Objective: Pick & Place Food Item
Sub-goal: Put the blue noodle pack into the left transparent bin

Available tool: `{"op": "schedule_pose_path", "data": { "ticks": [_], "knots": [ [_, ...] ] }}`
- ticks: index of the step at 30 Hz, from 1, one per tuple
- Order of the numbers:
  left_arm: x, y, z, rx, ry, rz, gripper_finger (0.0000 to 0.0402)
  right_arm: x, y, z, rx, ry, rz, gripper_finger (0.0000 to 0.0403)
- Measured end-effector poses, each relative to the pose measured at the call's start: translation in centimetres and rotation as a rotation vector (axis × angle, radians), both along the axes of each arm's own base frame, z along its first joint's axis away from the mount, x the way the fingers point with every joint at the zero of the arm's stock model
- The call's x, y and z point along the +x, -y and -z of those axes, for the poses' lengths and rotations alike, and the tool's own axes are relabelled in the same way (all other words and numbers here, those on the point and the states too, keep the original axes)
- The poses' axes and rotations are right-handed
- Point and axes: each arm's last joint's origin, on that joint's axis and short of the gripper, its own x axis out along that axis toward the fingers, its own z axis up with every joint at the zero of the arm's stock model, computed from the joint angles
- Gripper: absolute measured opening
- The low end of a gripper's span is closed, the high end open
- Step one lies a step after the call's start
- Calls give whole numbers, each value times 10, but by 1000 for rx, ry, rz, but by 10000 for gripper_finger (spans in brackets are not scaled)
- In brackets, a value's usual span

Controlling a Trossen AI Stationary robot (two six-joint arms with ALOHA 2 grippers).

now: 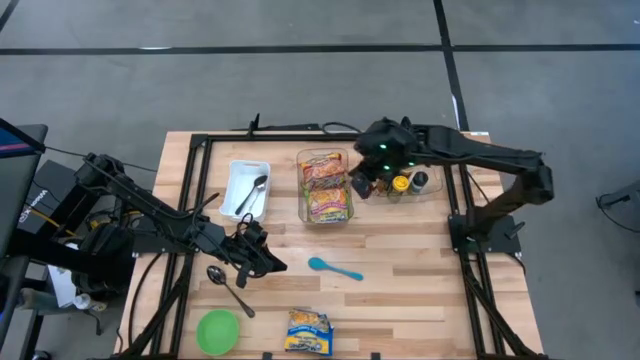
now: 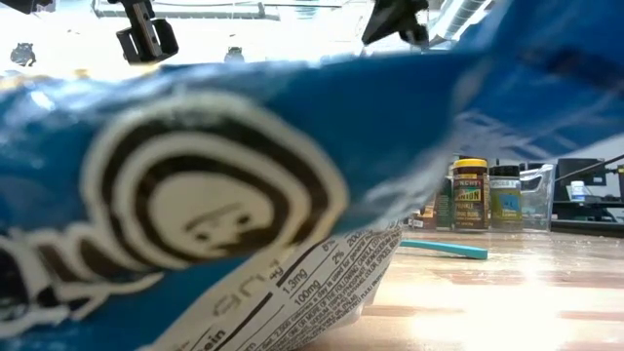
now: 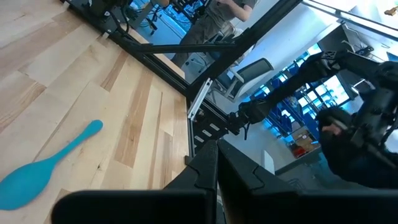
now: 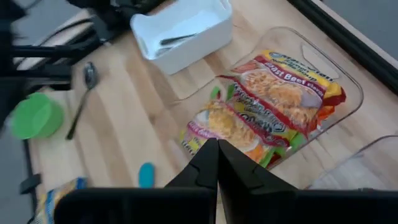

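Two noodle packets [image 1: 326, 187] are lying in the clear tray [image 1: 346, 158]; a third packet [image 1: 308, 331] is waiting at the counter [image 1: 420, 290] edge. The right end effector [image 1: 362, 186], fingers together and empty, is hovering beside the tray. The left end effector [image 1: 262, 256], likewise closed and empty, is idling mid-counter.

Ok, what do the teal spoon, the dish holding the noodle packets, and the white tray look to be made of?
Teal spoon: probably plastic, one uniform matte colour.
Dish: clear glass or rigid plastic, since the table shows through its rim; I cannot tell which.
White tray: opaque white, smooth, likely plastic or ceramic.
Noodle packets: glossy printed film.
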Motion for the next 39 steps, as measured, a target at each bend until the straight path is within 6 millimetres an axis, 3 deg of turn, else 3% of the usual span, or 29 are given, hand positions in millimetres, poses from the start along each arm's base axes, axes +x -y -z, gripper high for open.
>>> {"op": "schedule_pose_path", "data": {
  "ticks": [10, 19, 28, 39],
  "knots": [
    [0, 0, 0, 0, 0, 0, 0, -44, -43, -35, -14, 88, -130, 0],
    [0, 0, 0, 0, 0, 1, 0, -64, -74, -43, 46, 88, -219, 0],
    [0, 0, 0, 0, 0, 5, 0, -66, -100, -40, -11, 66, -279, 0],
    [0, 0, 0, 0, 0, 4, 0, -55, -127, -58, -84, 345, -423, 0]
  ]
}}
